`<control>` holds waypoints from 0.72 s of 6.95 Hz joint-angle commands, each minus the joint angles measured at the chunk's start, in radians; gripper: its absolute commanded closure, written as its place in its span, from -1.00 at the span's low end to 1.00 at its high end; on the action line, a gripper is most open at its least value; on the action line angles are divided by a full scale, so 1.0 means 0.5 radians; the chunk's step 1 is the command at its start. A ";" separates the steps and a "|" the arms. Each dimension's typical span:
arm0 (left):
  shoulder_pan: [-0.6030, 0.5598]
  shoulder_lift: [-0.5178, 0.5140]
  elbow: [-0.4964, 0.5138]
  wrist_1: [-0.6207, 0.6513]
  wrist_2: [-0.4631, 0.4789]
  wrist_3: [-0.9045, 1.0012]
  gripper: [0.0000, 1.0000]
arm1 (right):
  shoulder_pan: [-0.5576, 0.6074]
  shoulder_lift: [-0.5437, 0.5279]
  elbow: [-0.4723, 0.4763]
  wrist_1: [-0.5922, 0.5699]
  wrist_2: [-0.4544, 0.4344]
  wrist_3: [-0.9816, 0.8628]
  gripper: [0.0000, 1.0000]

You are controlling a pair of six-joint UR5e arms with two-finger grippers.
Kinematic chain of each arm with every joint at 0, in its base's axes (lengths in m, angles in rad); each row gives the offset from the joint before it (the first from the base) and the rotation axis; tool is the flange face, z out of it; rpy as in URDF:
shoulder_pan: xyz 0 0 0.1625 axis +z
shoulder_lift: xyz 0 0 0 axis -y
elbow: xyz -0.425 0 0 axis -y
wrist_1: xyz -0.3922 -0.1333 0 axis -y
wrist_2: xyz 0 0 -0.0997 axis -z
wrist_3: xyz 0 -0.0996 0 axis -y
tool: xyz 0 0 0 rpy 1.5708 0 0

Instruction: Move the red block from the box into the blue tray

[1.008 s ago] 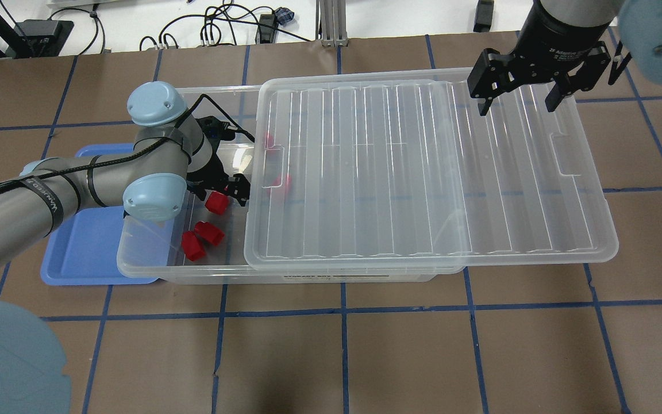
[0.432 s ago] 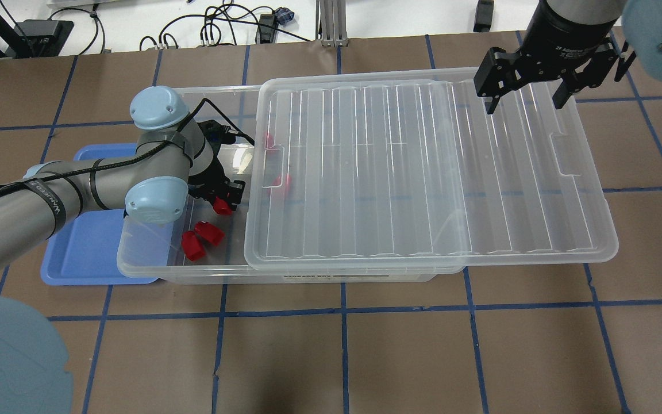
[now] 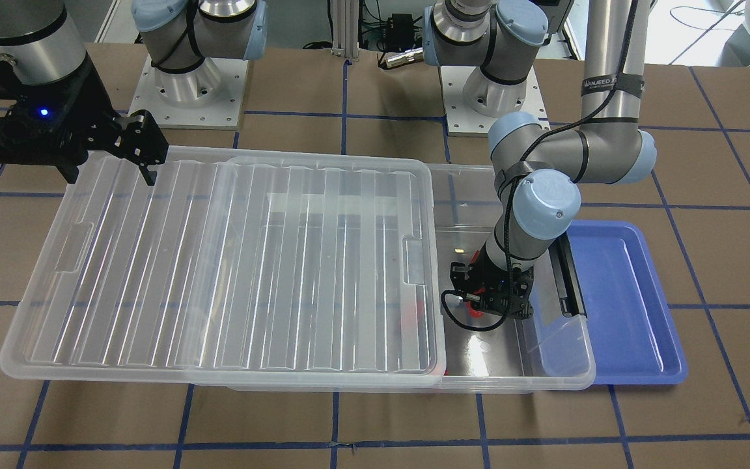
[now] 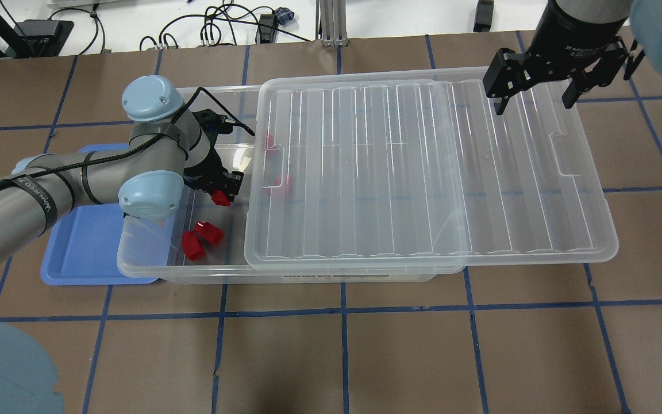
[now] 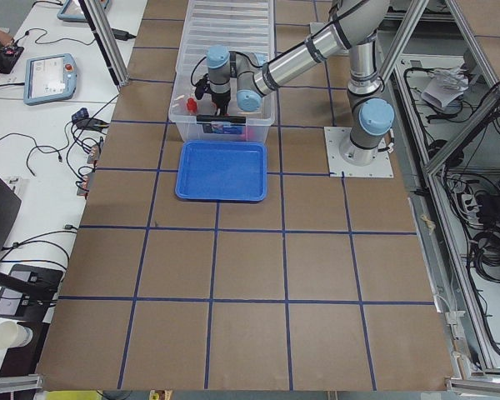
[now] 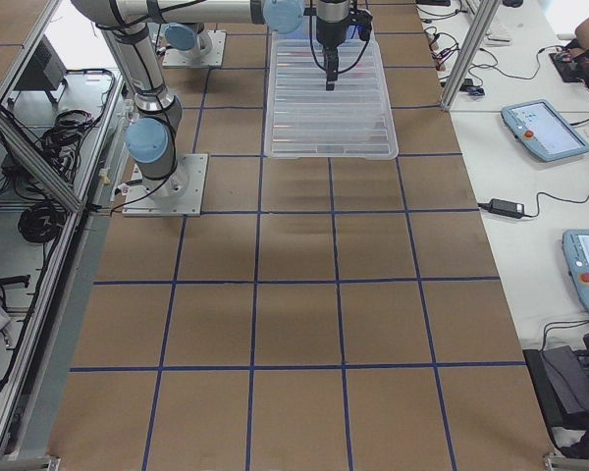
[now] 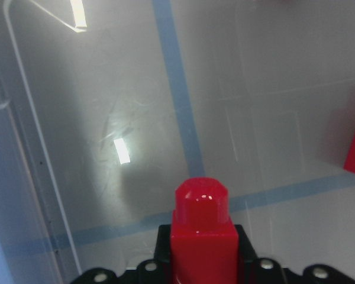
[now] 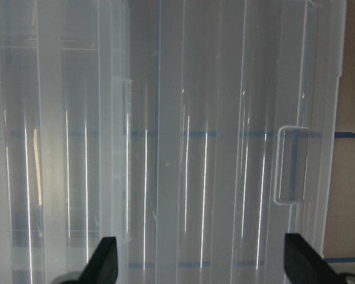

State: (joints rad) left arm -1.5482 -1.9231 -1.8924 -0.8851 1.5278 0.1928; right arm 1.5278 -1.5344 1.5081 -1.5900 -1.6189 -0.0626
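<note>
The blue tray (image 4: 84, 253) lies left of the box, just beside it. In the box's uncovered end, the left jaws grip the red block (image 4: 221, 198) by its wide end, ready for carrying across. Far right, the right jaws hang wide over the offset lid (image 4: 423, 172).

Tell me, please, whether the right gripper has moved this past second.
Yes: the right gripper shifted rightward in the overhead view, along the lid's far edge.

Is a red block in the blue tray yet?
No, the blue tray holds no block; the left gripper grips a red block.
</note>
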 commanded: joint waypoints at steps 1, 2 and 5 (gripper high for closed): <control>0.001 0.094 0.215 -0.338 -0.061 -0.128 0.56 | -0.115 0.028 -0.089 0.008 0.010 -0.046 -1.00; -0.005 0.152 0.332 -0.602 -0.058 -0.234 0.56 | -0.265 0.031 -0.077 0.032 0.019 -0.159 -1.00; 0.138 0.275 0.606 -1.069 -0.058 -0.284 0.69 | -0.670 0.065 0.017 -0.032 0.001 -0.628 -1.00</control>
State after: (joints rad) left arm -1.5267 -1.8080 -1.6416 -1.3279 1.5024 0.0547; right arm 1.2735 -1.5114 1.4888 -1.5828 -1.6164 -0.2668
